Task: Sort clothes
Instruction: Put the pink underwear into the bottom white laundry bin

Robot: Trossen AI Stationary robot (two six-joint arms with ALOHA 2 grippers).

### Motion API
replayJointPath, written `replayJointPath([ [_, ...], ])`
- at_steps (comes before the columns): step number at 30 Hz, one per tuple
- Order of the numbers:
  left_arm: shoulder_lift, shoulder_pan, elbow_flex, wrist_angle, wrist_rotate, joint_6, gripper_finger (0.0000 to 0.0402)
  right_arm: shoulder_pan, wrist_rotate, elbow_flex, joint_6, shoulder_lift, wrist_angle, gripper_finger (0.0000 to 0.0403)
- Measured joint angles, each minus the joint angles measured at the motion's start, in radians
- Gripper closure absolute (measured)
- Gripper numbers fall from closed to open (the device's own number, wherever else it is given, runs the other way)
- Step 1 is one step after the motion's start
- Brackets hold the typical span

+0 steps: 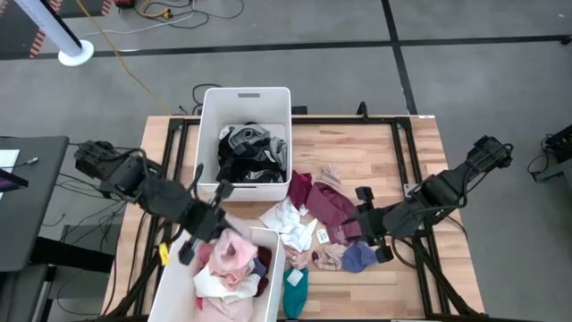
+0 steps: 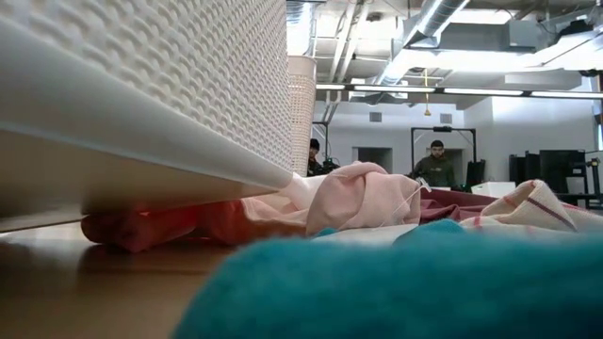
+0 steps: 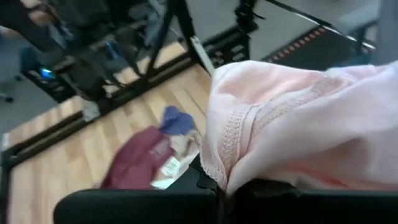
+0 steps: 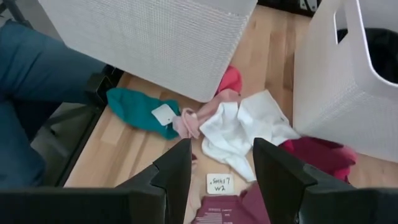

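Observation:
The clothes lie in a loose pile (image 1: 326, 224) on the wooden table: maroon, white (image 4: 239, 127), pale pink, blue and teal (image 4: 134, 107) pieces. My left gripper (image 1: 217, 229) is shut on a pink garment (image 3: 298, 124) over the near white bin's (image 1: 273, 246) far edge. That bin holds pink and white clothes (image 1: 231, 268). My right gripper (image 4: 221, 167) hangs open over the right side of the pile, with nothing between its fingers. In the low view, the teal piece (image 2: 396, 282) and a pink piece (image 2: 363, 198) fill the foreground. My left gripper is shut on the pink garment near its lace-trimmed hem (image 3: 227, 146). The cloth bunches over the fingertips and hides the place of contact. The fingers slant down from the table's left. The garment (image 1: 234, 252) hangs from them onto the clothes in the near bin.
A second white bin (image 1: 246, 98) at the far side holds black and grey clothes (image 1: 250, 152). Small paper tags (image 4: 217, 182) lie among the pile. Bare wood shows to the right of the pile. People sit in the room behind the table (image 2: 435, 165).

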Motion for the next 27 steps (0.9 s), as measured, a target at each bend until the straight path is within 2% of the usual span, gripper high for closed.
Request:
replayJointPath([
  [11, 0.007, -0.06, -0.057, -0.069, -0.002, -0.135, 0.0401, 0.0, 0.0, 0.0, 0.043, 0.0, -0.025, 0.022],
  [27, 0.01, -0.076, -0.222, -0.061, 0.041, -0.273, 0.0397, 0.0, 0.0, 0.0, 0.121, 0.0, -0.077, 0.022],
])
